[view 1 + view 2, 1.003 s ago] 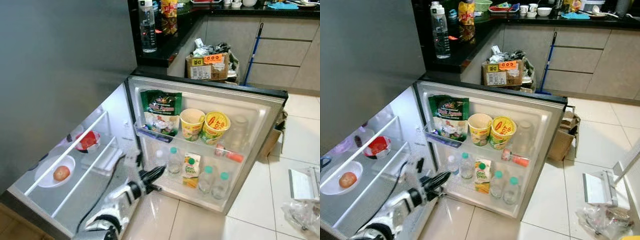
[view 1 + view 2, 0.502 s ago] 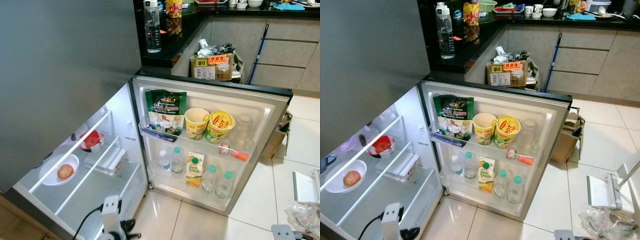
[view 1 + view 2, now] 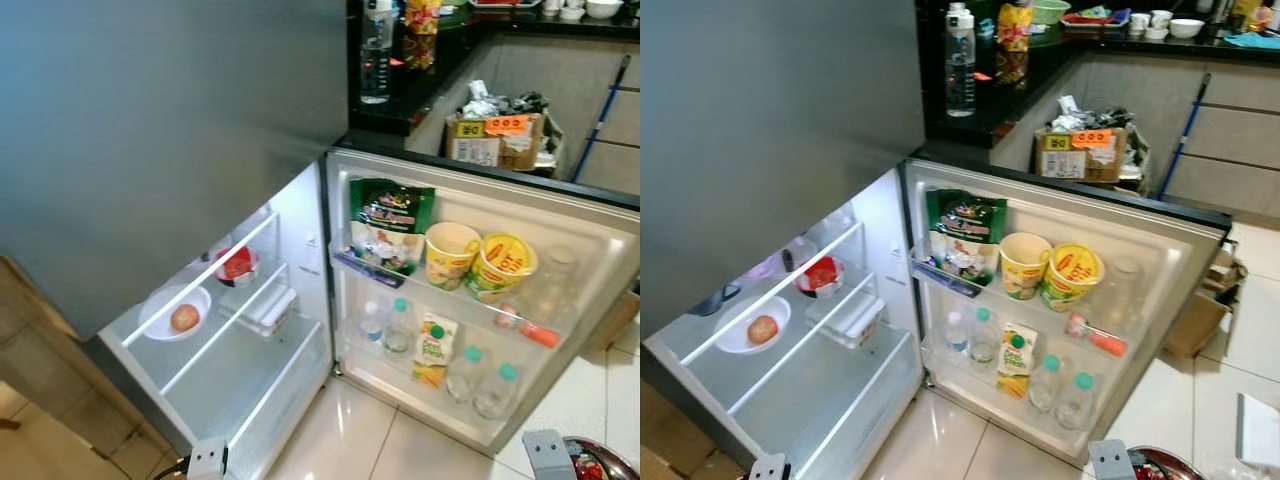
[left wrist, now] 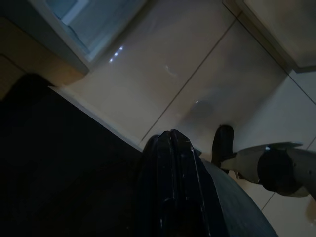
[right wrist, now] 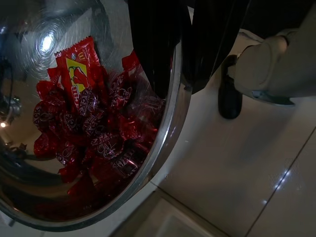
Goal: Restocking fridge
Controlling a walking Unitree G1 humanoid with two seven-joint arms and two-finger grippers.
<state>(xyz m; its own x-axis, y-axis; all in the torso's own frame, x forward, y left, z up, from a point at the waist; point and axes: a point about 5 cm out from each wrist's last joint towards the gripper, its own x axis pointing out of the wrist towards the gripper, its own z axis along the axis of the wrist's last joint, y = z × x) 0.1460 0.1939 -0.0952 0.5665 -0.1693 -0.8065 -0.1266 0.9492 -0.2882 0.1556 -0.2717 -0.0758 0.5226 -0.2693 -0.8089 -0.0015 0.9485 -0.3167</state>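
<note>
The fridge stands open; its door [image 3: 1160, 215] swings out to my right. Door shelves hold a green packet [image 3: 965, 235], two noodle cups [image 3: 1023, 263], a juice carton [image 3: 1015, 358] and small bottles [image 3: 983, 335]. Inside, a white plate with a round fruit [image 3: 762, 328], a red bowl [image 3: 821, 273] and a clear box [image 3: 852, 318] rest on glass shelves. My right gripper [image 5: 180, 89] is shut on the rim of a steel bowl [image 5: 163, 148] full of red sachets [image 5: 79, 118], low at my right. My left gripper [image 4: 170, 136] hangs shut over the tiled floor, holding nothing.
A black counter behind the fridge carries a water bottle [image 3: 959, 60] and snack bags. A cardboard box of rubbish [image 3: 1080, 152] and a blue-handled mop [image 3: 1180, 140] stand by the cabinets. Pale floor tiles [image 3: 970, 440] lie before the door.
The camera has swung, so the fridge sits further right. My left arm dropped from the door's lower shelf to the bottom edge. The steel bowl's rim has come into view at the lower right.
</note>
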